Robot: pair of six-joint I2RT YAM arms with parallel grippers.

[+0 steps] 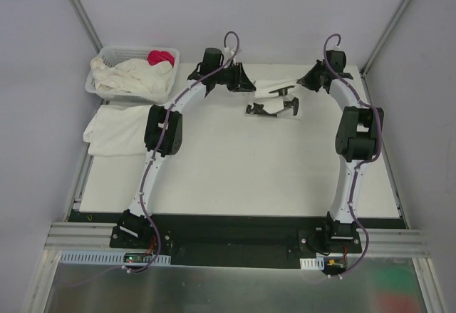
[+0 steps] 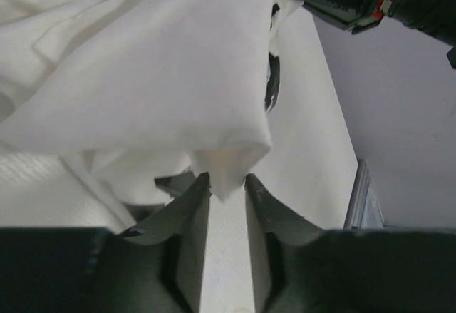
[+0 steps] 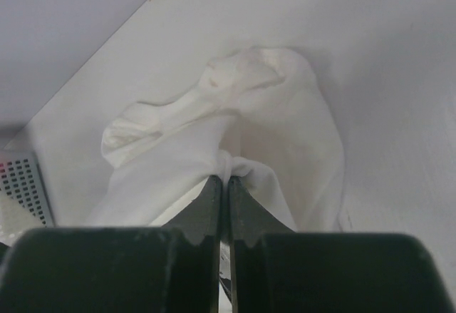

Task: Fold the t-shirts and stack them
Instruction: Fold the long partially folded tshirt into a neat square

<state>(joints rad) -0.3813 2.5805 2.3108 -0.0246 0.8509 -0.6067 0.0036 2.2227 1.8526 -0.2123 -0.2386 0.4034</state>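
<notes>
Forward, the right arm point(image 1: 354, 131) arches inward, right claw point(image 3: 222, 179) pinching the t-shirt point(image 3: 285, 113).

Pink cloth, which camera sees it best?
The top camera: the pink cloth sits in plain sight in the basket. Both wrist cameras show mainly a white t-shirt, the right one also a corner of the basket.

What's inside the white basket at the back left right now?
The basket holds a heap of cream t-shirts, with a pink-red cloth at its far right corner. Whatever lies under the heap, and the basket floor, is covered.
</notes>
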